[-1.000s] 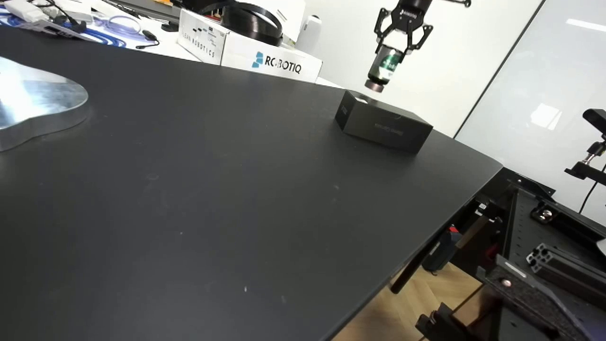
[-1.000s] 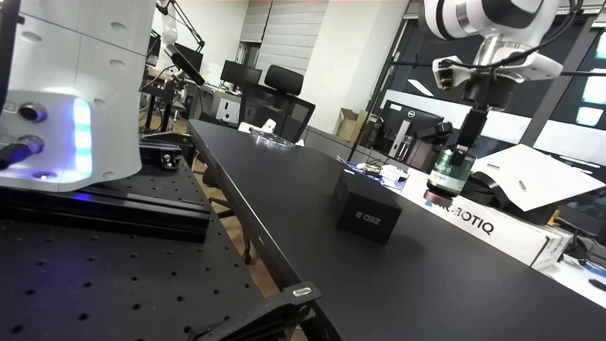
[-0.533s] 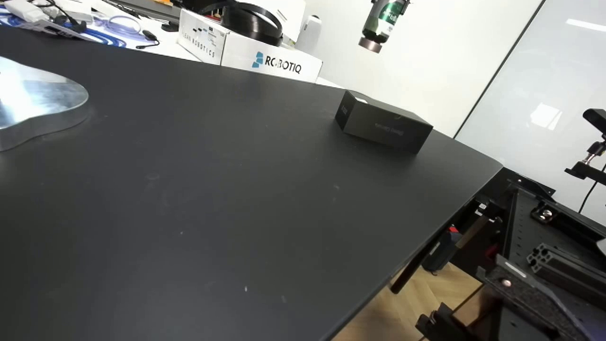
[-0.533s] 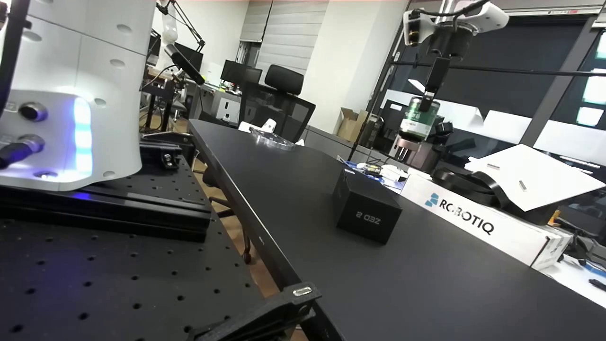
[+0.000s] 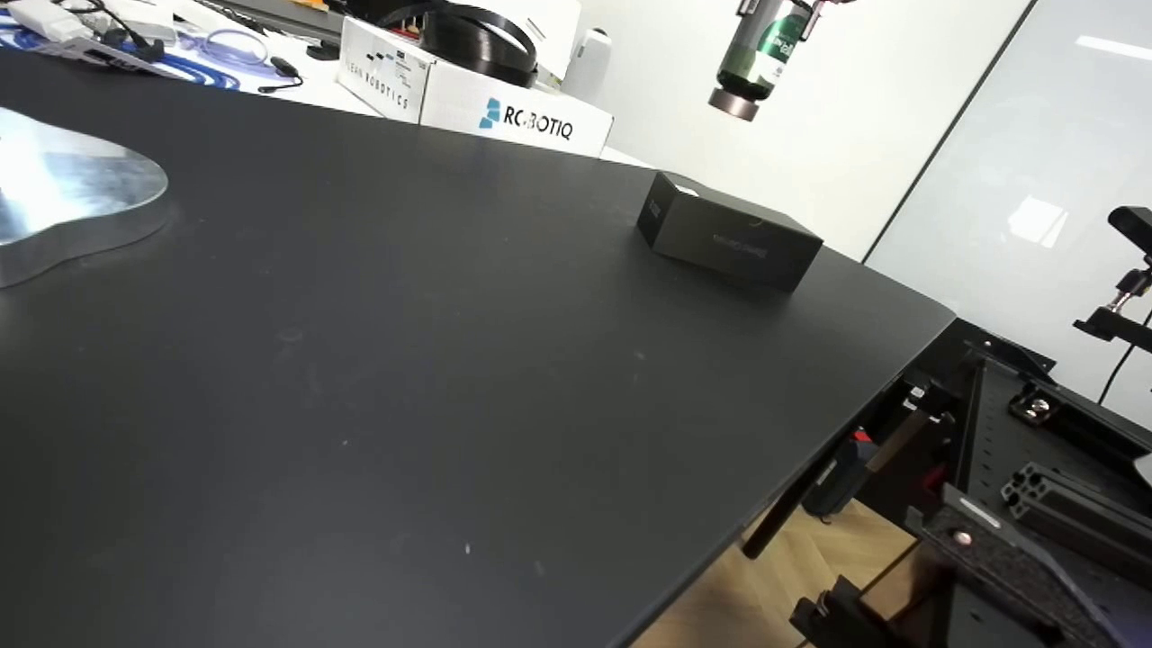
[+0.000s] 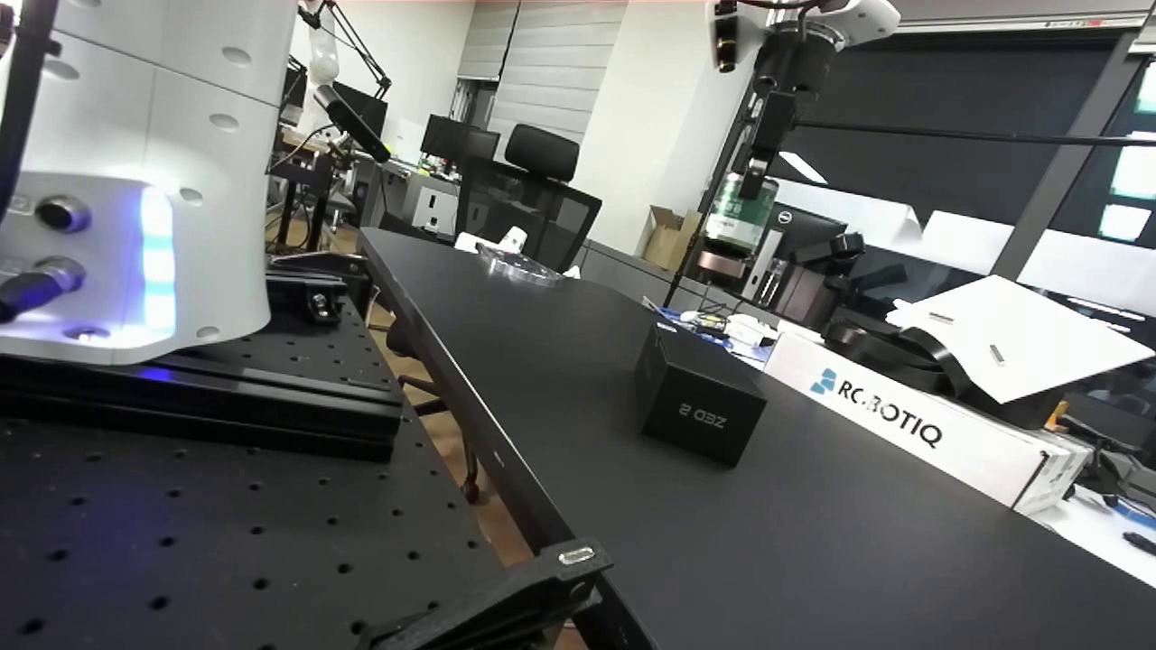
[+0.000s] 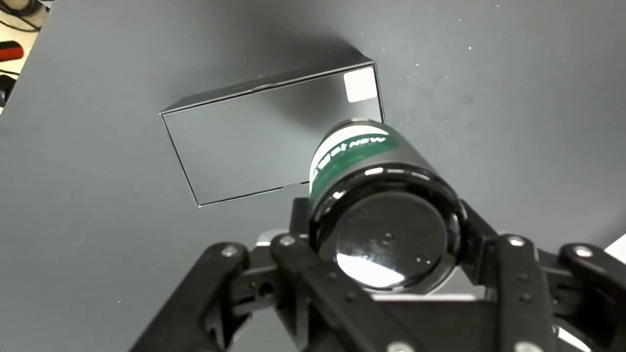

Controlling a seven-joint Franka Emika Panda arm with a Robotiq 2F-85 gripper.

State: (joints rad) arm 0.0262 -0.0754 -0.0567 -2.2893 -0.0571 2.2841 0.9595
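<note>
The gripper (image 7: 386, 220) now has the inverted jar (image 6: 738, 224) higher than a second ago — in an exterior view it no longer overlaps the blue logo (image 6: 824, 381); in an exterior view the lid (image 5: 733, 104) shows farther above the black box (image 5: 729, 238) — most of the gripper out of frame.

Aslant and overhead

In an exterior view, facing across the table (image 5: 405, 360); in an exterior view, past the robot base (image 6: 135, 167) at frame left. In wrist view, downward past the close jar (image 7: 386, 210), sharing the box (image 7: 259, 139) with both exterior views.
</note>
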